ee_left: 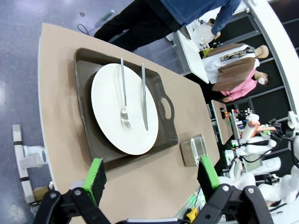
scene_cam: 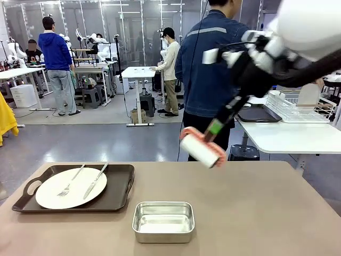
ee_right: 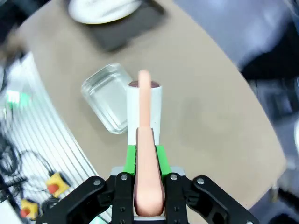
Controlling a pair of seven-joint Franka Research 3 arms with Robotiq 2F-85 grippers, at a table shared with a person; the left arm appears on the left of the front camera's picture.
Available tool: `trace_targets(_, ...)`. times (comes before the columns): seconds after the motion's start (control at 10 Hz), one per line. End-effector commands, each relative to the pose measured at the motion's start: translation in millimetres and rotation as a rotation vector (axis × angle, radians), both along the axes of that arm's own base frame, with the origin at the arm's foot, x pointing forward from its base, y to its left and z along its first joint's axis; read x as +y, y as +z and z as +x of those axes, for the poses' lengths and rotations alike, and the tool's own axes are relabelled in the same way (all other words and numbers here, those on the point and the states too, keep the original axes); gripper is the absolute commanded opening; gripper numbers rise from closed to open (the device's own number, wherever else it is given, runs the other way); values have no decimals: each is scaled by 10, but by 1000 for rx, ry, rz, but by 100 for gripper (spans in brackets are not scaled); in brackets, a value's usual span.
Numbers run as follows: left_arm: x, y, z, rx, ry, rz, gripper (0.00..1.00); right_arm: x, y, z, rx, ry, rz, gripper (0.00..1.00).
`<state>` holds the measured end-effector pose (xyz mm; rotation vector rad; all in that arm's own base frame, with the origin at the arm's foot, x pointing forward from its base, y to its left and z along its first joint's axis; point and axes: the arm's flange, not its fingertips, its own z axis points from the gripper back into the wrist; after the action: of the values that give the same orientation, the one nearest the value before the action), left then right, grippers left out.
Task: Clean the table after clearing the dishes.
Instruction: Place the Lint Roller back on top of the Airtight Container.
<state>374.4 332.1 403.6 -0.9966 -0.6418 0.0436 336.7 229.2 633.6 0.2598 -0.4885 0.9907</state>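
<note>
nearest on the matte tan table (scene_cam: 256, 213) i see a steel pan (scene_cam: 163, 221); behind it on the left, a dark tray (scene_cam: 121, 184) carries a white plate (scene_cam: 71, 188) with fork (scene_cam: 70, 184) and knife (scene_cam: 96, 180). my left gripper (ee_left: 149, 175) hangs beside the tray, jaws apart. my right gripper (ee_right: 149, 154) is clamped on a roller (scene_cam: 201, 148) above the table.

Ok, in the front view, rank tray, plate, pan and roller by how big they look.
1. tray, largest.
2. plate and pan: about alike; the pan sits nearer the camera, so unranked.
3. roller, smallest, though held in the air, so unsure.
</note>
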Motion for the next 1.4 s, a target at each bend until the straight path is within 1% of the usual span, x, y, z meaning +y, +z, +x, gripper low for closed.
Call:
trace_targets(0.0, 7, 0, -29, -22, -7, -2, 100, 491, -61, 275, -16, 363, -116, 21)
trace_targets(0.1, 7, 0, -29, -22, -7, -2, 100, 834, -163, 301, 8, 477, -204, 21)
trace_targets(0.2, 7, 0, -29, -22, -7, -2, 100, 1117, -294, 304, 30, 550, -277, 21)
trace_targets(0.3, 7, 0, -29, -22, -7, -2, 100, 1334, -443, 287, 74, 595, -346, 21)
trace_targets(0.4, 7, 0, -29, -22, -7, -2, 100, 1512, -575, 231, 91, 614, -386, 21)
trace_targets(0.5, 7, 0, -29, -22, -7, -2, 100, 1571, -642, 232, 76, 545, -349, 21)
trace_targets(0.6, 7, 0, -29, -22, -7, -2, 100, 1505, -608, 275, 18, 428, -310, 21)
trace_targets(0.7, 7, 0, -29, -22, -7, -2, 100, 1575, -748, 210, 115, 608, -340, 21)
trace_targets(1.1, 7, 0, -29, -22, -7, -2, 100, 1575, -748, 210, 115, 608, -340, 21)
trace_targets(1.2, 7, 0, -29, -22, -7, -2, 100, 1594, -765, 228, 111, 579, -346, 21)
trace_targets(1.3, 7, 0, -29, -22, -7, -2, 100, 1745, -916, 365, 128, 600, -368, 21)
